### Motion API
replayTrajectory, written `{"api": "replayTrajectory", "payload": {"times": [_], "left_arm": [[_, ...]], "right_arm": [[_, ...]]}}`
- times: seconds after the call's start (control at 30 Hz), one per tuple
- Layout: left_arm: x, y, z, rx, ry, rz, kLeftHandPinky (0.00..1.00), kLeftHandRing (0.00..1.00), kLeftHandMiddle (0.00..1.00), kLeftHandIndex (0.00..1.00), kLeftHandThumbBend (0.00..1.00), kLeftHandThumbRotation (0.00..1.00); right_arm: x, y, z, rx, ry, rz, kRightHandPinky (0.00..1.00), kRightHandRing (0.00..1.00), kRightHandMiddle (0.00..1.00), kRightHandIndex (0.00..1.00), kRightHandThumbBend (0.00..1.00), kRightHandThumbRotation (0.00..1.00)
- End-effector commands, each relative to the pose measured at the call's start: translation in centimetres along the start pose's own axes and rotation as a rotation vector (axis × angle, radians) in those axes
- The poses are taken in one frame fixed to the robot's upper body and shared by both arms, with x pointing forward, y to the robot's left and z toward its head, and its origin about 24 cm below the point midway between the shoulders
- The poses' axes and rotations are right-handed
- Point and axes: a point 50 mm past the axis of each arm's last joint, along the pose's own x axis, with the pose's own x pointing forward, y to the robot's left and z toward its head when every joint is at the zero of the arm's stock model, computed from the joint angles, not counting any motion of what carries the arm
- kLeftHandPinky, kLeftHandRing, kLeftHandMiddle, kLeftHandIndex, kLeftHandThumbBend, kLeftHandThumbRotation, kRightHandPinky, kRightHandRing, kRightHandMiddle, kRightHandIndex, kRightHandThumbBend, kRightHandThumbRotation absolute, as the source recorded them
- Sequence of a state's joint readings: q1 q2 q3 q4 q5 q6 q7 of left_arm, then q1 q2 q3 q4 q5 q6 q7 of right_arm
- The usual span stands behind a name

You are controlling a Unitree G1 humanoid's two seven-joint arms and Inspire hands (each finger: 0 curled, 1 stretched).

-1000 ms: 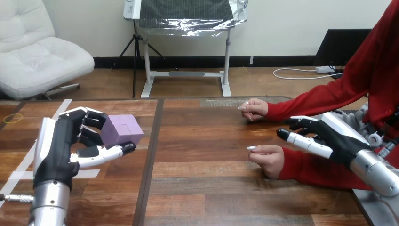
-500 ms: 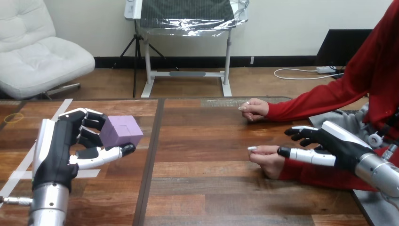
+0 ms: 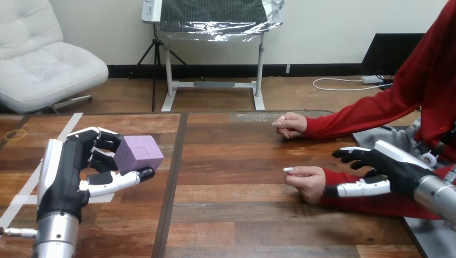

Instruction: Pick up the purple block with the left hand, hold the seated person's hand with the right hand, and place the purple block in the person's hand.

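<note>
My left hand point(image 3: 67, 172) holds the purple block point(image 3: 139, 153) above the left half of the table, fingers curled behind it and the thumb under it. The person's nearer hand point(image 3: 305, 180) rests as a loose fist on the table right of centre. My right hand point(image 3: 390, 171) is open just to its right, over the red sleeve, with its thumb reaching toward the person's wrist. I cannot tell whether it touches. The person's farther hand point(image 3: 290, 124) lies curled on the table further back.
The wooden table point(image 3: 236, 226) has a dark seam running front to back at its middle. White tape strips point(image 3: 21, 199) lie on its left part. The person's red sleeves point(image 3: 365, 121) cross the table's right side.
My right hand has dropped and drawn back toward the near right, its thumb now low beside the person's wrist. My left hand with the block has stayed almost still.
</note>
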State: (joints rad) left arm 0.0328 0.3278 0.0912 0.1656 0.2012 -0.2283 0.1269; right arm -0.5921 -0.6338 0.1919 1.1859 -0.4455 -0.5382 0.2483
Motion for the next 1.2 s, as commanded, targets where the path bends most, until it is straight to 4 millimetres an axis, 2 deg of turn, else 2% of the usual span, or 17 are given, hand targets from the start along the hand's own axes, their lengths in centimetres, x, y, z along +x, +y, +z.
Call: {"api": "replayTrajectory", "payload": {"times": [0.0,0.37,0.47,1.17], "left_arm": [[0.95,0.32,2.11,-0.037,-0.114,0.028,0.37,0.39,0.41,0.41,0.66,0.0],[0.93,0.17,2.17,-0.043,-0.128,0.022,0.37,0.39,0.41,0.41,0.65,0.0],[0.92,0.25,2.2,-0.043,-0.127,0.022,0.37,0.39,0.4,0.4,0.65,0.0],[0.93,0.53,1.95,-0.056,-0.129,0.02,0.37,0.39,0.4,0.4,0.64,0.0]], "right_arm": [[0.45,-3.6,1.88,-0.048,-0.045,-0.072,0.75,0.87,0.89,0.9,1.0,0.27],[0.46,-3.74,1.6,-0.078,-0.003,-0.056,0.77,0.88,0.91,0.91,1.0,0.06],[0.5,-3.7,1.57,-0.097,0.007,-0.054,0.77,0.88,0.9,0.91,1.0,0.03],[0.62,-3.27,1.1,-0.094,0.056,-0.035,0.73,0.86,0.89,0.88,1.0,0.0]]}}
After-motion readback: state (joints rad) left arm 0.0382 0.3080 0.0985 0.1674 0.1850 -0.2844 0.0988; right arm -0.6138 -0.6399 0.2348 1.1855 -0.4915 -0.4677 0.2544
